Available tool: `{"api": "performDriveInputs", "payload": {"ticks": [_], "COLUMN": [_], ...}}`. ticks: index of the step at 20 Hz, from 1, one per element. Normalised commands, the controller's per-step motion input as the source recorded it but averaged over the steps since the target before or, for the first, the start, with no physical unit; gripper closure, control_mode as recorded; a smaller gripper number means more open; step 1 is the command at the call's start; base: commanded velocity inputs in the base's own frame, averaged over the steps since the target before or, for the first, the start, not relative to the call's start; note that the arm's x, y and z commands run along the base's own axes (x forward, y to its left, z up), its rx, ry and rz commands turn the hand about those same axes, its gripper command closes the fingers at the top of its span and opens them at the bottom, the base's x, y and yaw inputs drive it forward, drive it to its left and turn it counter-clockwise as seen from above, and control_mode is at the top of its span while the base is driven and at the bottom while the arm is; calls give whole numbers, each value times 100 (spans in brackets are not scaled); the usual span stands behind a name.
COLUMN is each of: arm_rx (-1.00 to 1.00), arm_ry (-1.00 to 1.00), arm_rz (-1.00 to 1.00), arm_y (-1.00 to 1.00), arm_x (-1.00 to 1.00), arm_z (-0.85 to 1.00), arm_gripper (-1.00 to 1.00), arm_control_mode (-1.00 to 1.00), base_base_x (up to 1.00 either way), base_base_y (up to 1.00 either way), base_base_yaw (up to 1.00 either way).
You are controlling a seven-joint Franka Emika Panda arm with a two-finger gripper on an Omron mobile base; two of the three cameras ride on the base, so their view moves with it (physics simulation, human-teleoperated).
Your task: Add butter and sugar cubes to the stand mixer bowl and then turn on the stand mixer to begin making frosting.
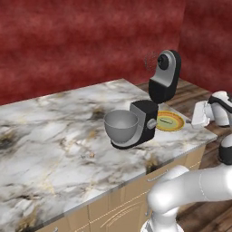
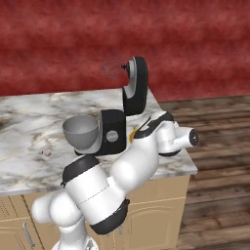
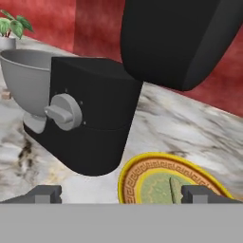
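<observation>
At centre frame, the stand mixer is black with a silver-grey knob, and its bowl is plain brushed grey. Just right of it the plate has a yellow rim, an orange key-pattern band and a green centre. The counter is white marble veined grey and gold, before a mottled red wall.

You're looking at a glossy white arm, all fat rounded tube segments. Black bands wrap the joints, one around the big lower segment and one under it near the base. The wrist ends in a stubby white cylinder with a dark round cap. The gripper has two small dark grey, blocky fingertips.
</observation>
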Motion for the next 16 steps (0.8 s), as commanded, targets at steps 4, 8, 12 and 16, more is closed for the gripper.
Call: {"api": "performDriveInputs", "payload": {"ticks": [4, 8, 12, 16], "arm_rx": [-1, -5, -3, 0], "arm_ry": [6, 14, 18, 12], "arm_rz": [0, 0, 0, 0], "arm_y": [1, 8, 8, 3], "arm_x": [13, 11, 1, 0], "arm_z": [0, -4, -23, -27], "arm_gripper": [-100, -100, -100, -100], "arm_control_mode": [-100, -100, -100, -100], "base_base_x": [0, 0, 0, 0], "base_base_y": [0, 0, 0, 0], "base_base_yaw": [0, 0, 0, 0]}}
